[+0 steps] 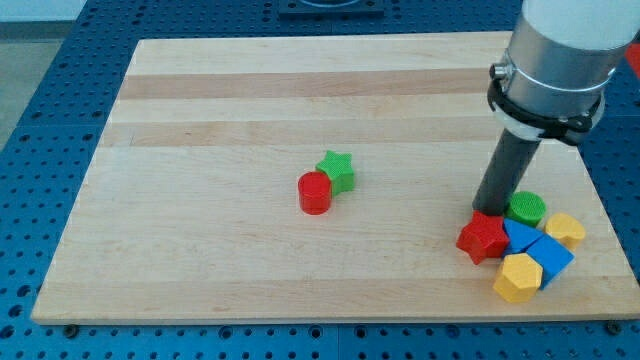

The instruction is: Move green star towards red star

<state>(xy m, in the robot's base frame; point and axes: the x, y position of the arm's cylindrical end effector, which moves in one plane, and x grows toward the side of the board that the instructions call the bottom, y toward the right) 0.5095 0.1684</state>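
The green star (337,170) lies near the middle of the wooden board (220,110), touching a red cylinder (314,192) at its lower left. The red star (483,238) lies at the view's lower right, in a cluster of blocks. My tip (488,210) stands just above the red star, touching or nearly touching it, and left of a green cylinder (526,209). The tip is far to the right of the green star.
Next to the red star lie a blue block (538,250), a yellow block (518,277) below it and another yellow block (566,230) at the right. The board's right edge is close to the cluster.
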